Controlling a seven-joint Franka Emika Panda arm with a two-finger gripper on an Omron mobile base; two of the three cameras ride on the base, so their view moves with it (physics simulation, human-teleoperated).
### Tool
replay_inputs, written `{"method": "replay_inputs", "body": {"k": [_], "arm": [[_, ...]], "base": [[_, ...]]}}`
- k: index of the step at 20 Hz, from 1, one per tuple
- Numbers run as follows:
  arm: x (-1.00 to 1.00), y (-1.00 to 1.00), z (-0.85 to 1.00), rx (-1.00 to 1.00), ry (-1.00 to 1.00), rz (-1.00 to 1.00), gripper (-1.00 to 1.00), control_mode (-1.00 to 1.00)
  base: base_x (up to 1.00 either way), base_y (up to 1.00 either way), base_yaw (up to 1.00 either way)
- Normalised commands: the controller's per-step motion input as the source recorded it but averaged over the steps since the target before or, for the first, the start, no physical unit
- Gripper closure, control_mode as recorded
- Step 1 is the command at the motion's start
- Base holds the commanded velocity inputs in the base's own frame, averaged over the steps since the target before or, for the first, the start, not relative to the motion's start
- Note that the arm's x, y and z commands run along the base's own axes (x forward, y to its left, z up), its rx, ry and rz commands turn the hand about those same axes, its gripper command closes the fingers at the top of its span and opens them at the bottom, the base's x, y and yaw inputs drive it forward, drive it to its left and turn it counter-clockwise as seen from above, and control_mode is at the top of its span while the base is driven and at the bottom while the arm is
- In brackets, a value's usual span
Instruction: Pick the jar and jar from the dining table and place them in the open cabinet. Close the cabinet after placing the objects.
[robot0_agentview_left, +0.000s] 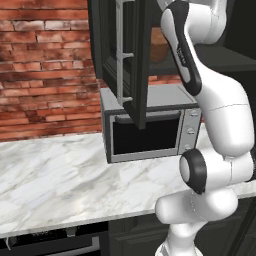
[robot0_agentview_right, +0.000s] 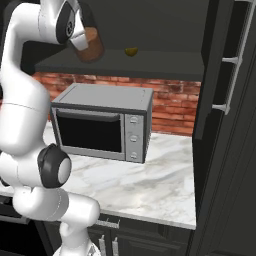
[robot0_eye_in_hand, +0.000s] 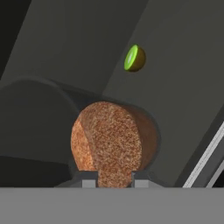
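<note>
Heads up: your gripper is pinching the reddish-brown jar, jaws pressed against its sides low down, and the jar's up inside the open cabinet, hovering over the shelf rather than clearly resting on it. I can't tell if the bottom is touching.

What could bite you: the jar looks tilted in the right base view, so if you let go now it may tip or roll off the shelf edge toward the microwave below. Also watch the small yellow-green fruit at about 1 o'clock from the jar in the hand view; push in too deep and you'll nudge it.

The left base view gives you the open door and its bar handle, with the jar half hidden behind it. The hand view shows the grip itself.
</note>
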Motion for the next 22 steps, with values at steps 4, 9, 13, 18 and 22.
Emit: {"method": "replay_inputs", "body": {"k": [4,9,13,18,22], "arm": [[0.2,0.0,-0.15,0.0,0.0,0.0,1.0,-1.0],[0.19,0.0,-0.2,0.0,0.0,0.01,1.0,-1.0],[0.19,0.0,-0.21,0.0,0.0,0.01,1.0,-1.0],[0.23,0.06,-0.14,0.0,-0.01,0.01,1.0,-1.0],[0.11,0.0,0.08,0.0,-0.1,0.02,1.0,-1.0]], "base": [[0.0,0.0,0.0],[0.0,0.0,0.0],[0.0,0.0,0.0],[0.0,0.0,0.0],[0.0,0.0,0.0]]}}
